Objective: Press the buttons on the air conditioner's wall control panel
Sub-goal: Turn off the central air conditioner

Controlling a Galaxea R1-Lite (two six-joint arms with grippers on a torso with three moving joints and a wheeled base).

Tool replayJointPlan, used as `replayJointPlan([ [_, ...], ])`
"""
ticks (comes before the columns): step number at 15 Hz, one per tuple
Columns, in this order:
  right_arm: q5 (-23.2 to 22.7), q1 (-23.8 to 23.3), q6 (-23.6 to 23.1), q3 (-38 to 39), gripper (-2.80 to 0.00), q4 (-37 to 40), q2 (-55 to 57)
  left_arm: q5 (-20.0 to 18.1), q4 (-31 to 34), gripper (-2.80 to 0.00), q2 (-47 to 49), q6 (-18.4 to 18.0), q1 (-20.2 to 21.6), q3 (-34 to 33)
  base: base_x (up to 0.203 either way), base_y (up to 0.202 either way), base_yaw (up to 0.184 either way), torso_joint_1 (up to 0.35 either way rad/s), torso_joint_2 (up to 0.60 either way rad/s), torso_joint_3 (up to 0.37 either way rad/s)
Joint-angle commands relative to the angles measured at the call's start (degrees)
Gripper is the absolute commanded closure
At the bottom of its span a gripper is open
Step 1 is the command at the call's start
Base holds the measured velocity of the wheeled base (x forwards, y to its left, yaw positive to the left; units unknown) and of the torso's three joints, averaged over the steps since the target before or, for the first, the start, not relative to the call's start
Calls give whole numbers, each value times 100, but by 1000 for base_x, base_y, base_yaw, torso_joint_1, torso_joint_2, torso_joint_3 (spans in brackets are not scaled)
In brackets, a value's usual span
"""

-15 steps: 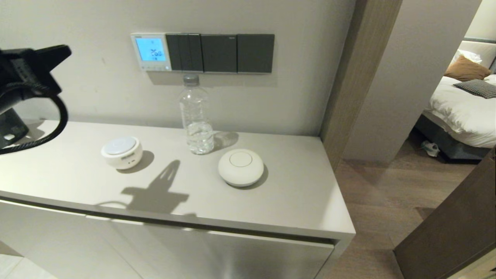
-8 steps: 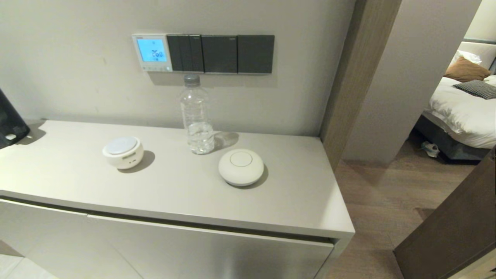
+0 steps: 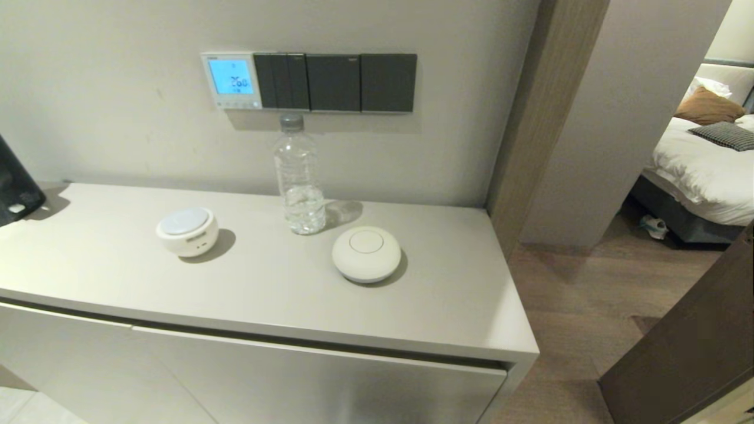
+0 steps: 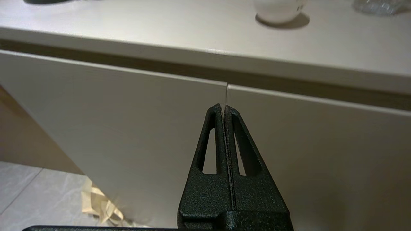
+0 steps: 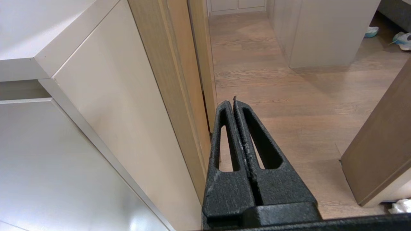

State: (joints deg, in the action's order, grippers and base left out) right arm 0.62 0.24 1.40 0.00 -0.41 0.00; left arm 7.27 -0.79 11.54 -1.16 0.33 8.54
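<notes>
The grey counter point(image 3: 283, 294) spans most of the head view, its left end cut off by the frame edge, with two flat cabinet doors point(image 4: 128, 128) below it meeting at a thin vertical seam. On the wall above hang three dark grey switch plates point(image 3: 336, 82) in a row, and touching their left end is the air conditioner's wall control panel point(image 3: 231, 80), its one screen lit light blue with digits too small to read. The buttons point(image 3: 234, 105) run along the panel's bottom edge; their count cannot be made out. One clear water bottle point(image 3: 298, 176) stands below the plates, flanked by two round white devices point(image 3: 366, 254). A black object point(image 3: 15, 188) at the counter's left end is mostly cut off.

The left gripper point(image 4: 223, 107) hangs low in front of the door seam, fingers pressed together, holding nothing, well below the panel. The right gripper point(image 5: 231, 102) sits beside the cabinet's right end over wood floor point(image 5: 289, 96), fingers likewise closed and empty, well apart from the panel.
</notes>
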Motion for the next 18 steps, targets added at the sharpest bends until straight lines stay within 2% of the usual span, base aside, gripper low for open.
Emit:
replayJointPlan([
  [1,-1,2,1,18,0,-2,0,-110,-106,0,-273,2,37,-497,0,0,0,0,0,0],
  [6,-1,2,1,18,0,-2,0,-743,-59,0,-961,-36,21,-820,0,0,0,0,0,0],
  [9,-1,2,1,18,0,-2,0,-786,-98,0,-1145,-42,14,-843,0,0,0,0,0,0],
  [11,-1,2,1,18,0,-2,0,-683,153,0,-1145,-63,17,-847,0,0,0,0,0,0],
  [18,-1,2,1,10,0,-2,0,-675,123,0,-1145,54,2,-854,0,0,0,0,0,0],
])
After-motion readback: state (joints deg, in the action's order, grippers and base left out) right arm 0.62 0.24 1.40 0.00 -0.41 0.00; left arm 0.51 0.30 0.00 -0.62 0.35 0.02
